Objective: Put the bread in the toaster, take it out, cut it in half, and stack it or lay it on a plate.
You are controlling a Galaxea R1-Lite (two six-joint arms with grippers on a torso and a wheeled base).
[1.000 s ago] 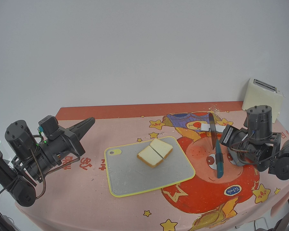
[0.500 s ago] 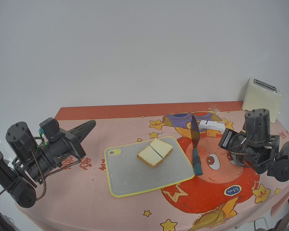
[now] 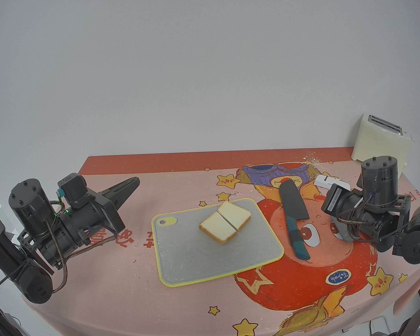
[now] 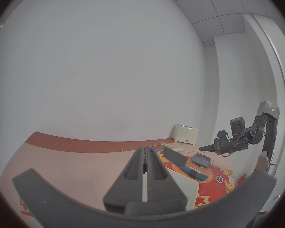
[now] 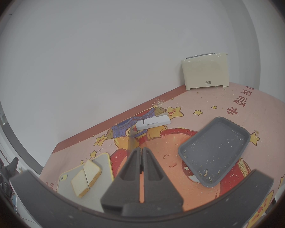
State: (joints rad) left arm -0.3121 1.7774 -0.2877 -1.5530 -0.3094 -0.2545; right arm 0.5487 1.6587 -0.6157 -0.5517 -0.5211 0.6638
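Left claw (image 4: 145, 149) is clenched with nothing between its fingers, which meet along a thin slit. It hangs over the left part of the desk (image 3: 126, 281), well apart from the board. Right claw (image 5: 141, 150) is clenched too and grasps nothing; it hangs over the right part of the desk, near the grey rectangular tray (image 5: 213, 151).

Writing shows in several places, all of it too small or too skewed to make out with confidence. Red characters are printed on the pink cartoon tablecloth (image 3: 182, 187) near the left arm and again along its right edge. A small blue-and-white oval label (image 3: 338, 276) is printed near the front right. The cream two-slot toaster (image 3: 381, 143) bears a tiny dark mark low on its front and stands at the far right corner against the wall.

The slice of bread (image 3: 225, 221) is cut in two and lies on the grey cutting board with a yellow-green rim (image 3: 191, 257). Its two halves lie flat, side by side, with a narrow straight gap between them. Their tops are pale cream and their crusts golden brown.

Just beside the board's right edge lies the knife with a dark broad blade and teal handle (image 3: 295, 218), flat on the cloth, free of both claws. A white knife sheath (image 5: 153, 122) lies beyond it. The tray holds scattered crumbs.
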